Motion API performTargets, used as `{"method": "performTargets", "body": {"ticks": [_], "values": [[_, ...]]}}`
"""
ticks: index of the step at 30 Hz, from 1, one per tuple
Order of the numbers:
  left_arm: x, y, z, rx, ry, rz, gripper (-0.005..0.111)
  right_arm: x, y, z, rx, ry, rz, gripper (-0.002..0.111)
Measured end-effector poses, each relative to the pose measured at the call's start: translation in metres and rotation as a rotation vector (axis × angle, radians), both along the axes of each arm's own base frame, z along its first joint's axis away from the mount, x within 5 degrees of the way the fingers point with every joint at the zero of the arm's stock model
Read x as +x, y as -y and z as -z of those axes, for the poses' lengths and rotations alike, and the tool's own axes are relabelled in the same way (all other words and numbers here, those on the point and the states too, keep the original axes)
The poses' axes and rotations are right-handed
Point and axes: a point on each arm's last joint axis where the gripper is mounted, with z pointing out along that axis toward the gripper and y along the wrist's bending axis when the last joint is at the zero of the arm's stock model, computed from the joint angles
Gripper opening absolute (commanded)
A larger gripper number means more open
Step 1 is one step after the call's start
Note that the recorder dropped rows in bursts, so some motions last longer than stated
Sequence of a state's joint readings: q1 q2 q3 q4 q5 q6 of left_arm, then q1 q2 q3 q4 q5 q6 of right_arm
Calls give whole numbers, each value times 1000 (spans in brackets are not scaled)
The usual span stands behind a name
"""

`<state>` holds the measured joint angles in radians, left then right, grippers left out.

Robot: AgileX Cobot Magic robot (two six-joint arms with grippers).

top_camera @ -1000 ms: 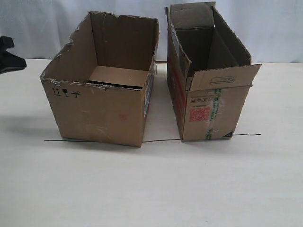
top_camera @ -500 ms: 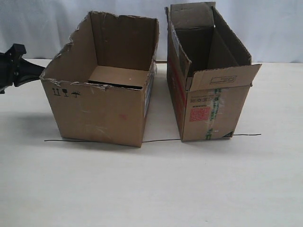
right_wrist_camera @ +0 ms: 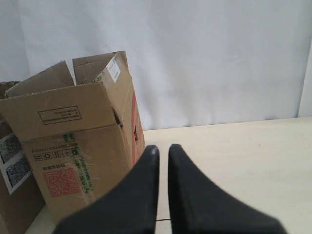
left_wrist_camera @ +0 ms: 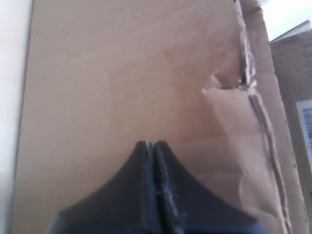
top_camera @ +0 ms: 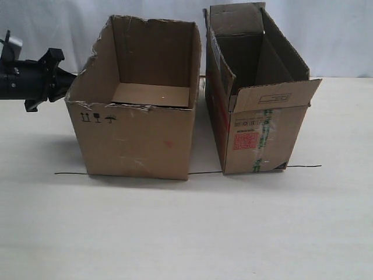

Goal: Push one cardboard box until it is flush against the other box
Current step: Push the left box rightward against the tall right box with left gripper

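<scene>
The wide, ragged-edged cardboard box (top_camera: 134,137) stands left of centre, with small black symbols on its front. My left gripper (top_camera: 65,81) is shut and its tips press on the box's left wall about halfway up. In the left wrist view the gripper (left_wrist_camera: 150,144) touches the plain brown wall (left_wrist_camera: 122,83) beside a torn edge. The other box (top_camera: 256,131), narrower with flaps, a red stamp and green tape, stands to the right. A narrow gap separates the two. My right gripper (right_wrist_camera: 163,148) hangs beside the other box (right_wrist_camera: 73,161), fingers nearly together, holding nothing. It is out of the exterior view.
A thin black line (top_camera: 204,172) runs across the pale table (top_camera: 186,233) under both boxes' front edges. A white backdrop (top_camera: 326,35) stands behind the table. The wide box's labelled side (right_wrist_camera: 12,195) shows at the edge of the right wrist view.
My left gripper moved right and met the wide box's left wall. The box slid right, and the gap to the other box narrowed. The other box stayed put.
</scene>
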<state>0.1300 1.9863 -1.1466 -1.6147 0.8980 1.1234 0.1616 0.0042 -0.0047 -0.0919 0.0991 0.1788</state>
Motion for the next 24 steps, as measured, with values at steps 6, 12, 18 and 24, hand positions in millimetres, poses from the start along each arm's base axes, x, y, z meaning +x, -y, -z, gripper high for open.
{"method": "performTargets", "body": {"ticks": [6, 12, 18, 24], "values": [[2, 14, 8, -36, -22, 5, 0, 0, 0, 0, 0, 0, 0, 5], [5, 23, 19, -69, -52, -2, 0, 0, 0, 0, 0, 0, 0, 5], [6, 24, 18, -78, -42, -11, 0, 0, 0, 0, 0, 0, 0, 5], [6, 30, 18, -78, -43, 0, 0, 0, 0, 0, 0, 0, 0, 5]]}}
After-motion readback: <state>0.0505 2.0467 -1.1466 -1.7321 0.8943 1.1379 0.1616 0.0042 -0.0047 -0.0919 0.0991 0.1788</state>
